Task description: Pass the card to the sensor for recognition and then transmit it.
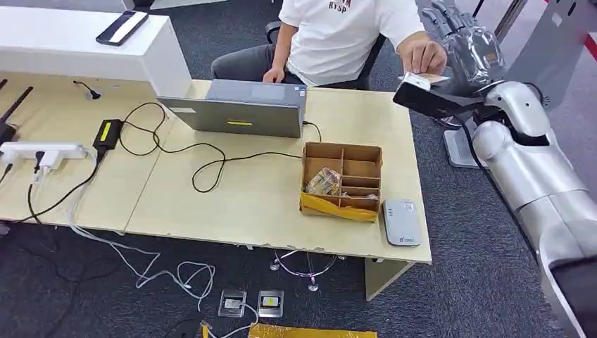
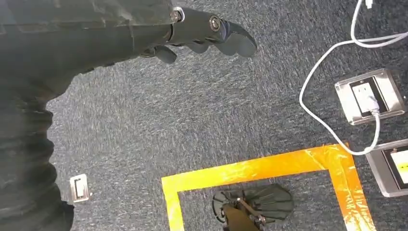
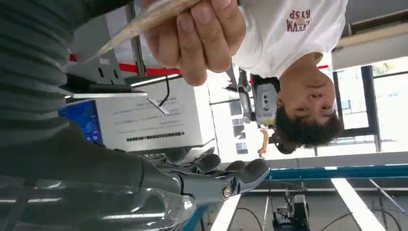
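Head view: at upper right, the right hand (image 1: 457, 32) is raised with fingers apart and empty, while a seated person's hand (image 1: 422, 55) holds the card (image 1: 421, 79) beside it. Handover looks pending; the sensor (image 1: 402, 222) sits unused at the table's (image 1: 232, 204) lower right corner. Left hand (image 2: 211, 33) hangs open, empty.

left hand (image 2: 202, 33) fingers extended, holding nothing | above grey carpet (image 2: 216, 110) | orange tape (image 2: 260, 168) | floor socket (image 2: 370, 96)
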